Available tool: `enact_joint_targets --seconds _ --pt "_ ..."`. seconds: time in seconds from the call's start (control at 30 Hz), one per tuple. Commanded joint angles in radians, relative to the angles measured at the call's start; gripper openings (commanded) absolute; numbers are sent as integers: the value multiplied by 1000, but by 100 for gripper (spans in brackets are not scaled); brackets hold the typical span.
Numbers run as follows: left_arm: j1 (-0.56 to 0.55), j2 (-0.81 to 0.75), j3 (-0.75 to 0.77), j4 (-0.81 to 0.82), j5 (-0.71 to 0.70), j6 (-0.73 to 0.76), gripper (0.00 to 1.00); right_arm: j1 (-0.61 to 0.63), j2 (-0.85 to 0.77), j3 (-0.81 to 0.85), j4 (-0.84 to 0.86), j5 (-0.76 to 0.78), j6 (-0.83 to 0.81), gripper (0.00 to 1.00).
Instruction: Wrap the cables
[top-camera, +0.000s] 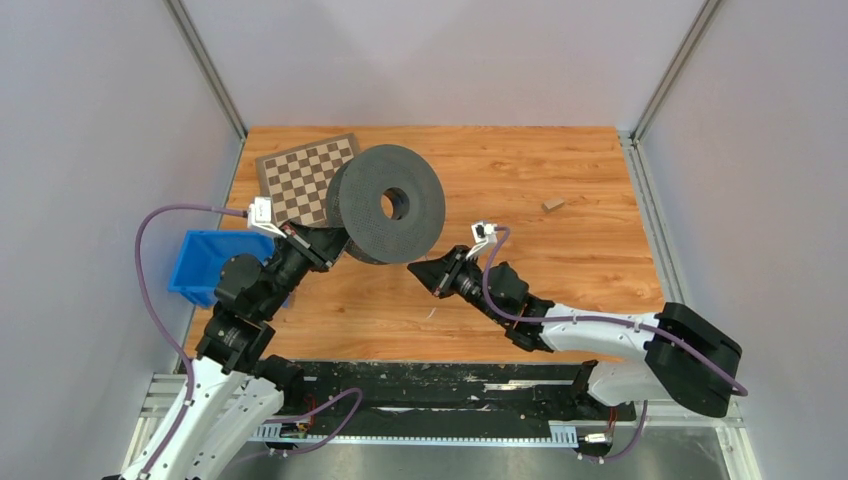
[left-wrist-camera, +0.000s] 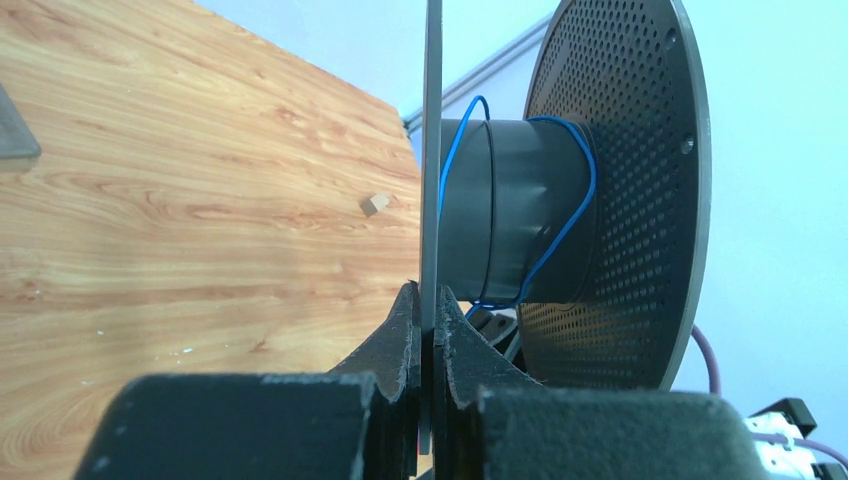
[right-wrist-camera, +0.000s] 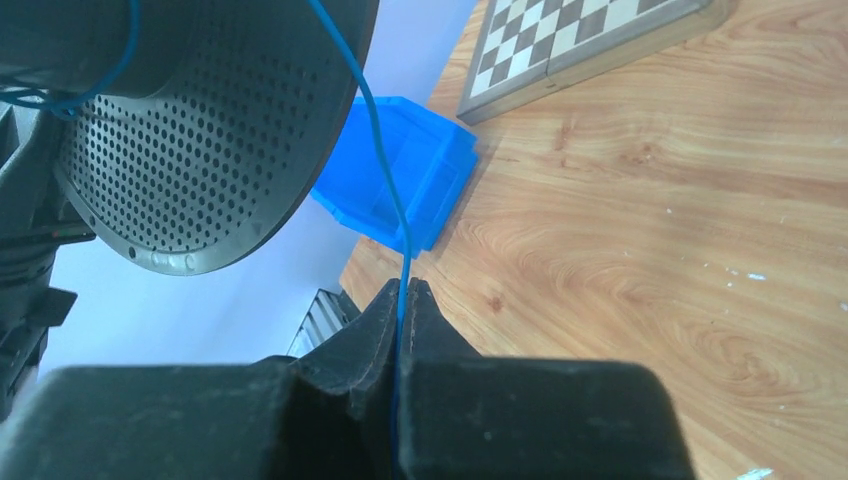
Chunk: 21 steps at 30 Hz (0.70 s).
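A dark grey two-disc spool (top-camera: 385, 205) is held above the table at centre left. My left gripper (top-camera: 335, 245) is shut on the rim of one of its discs (left-wrist-camera: 431, 200). The thin blue cable (left-wrist-camera: 578, 205) loops loosely around the spool's hub (left-wrist-camera: 520, 210) between the discs. My right gripper (top-camera: 420, 268) sits just right of and below the spool. In the right wrist view it (right-wrist-camera: 402, 290) is shut on the blue cable (right-wrist-camera: 385, 150), which runs in a gentle curve from the jaws up to the perforated disc (right-wrist-camera: 200, 130).
A chessboard (top-camera: 303, 178) lies at the far left of the table behind the spool. A blue bin (top-camera: 203, 262) sits at the left edge beside my left arm. A small wooden block (top-camera: 552, 204) lies at the far right.
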Motion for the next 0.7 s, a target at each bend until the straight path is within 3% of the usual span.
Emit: enact_joint_targets --seconds 0.0,0.3,0.37,0.5,0.67 --pt "5 -28 1 164 -83 -49 0 58 18 68 -33 181 94 0" --pt "4 -40 -19 153 -103 -32 0 64 -2 70 -82 239 178 0" --pt "4 -41 -12 148 -91 -25 0 63 -18 59 -84 243 137 10" --pt "5 -27 45 110 -22 14 0 62 -90 -6 3 204 -208 30" --pt "4 79 248 -174 87 118 0 54 -240 -84 -76 91 -641 47"
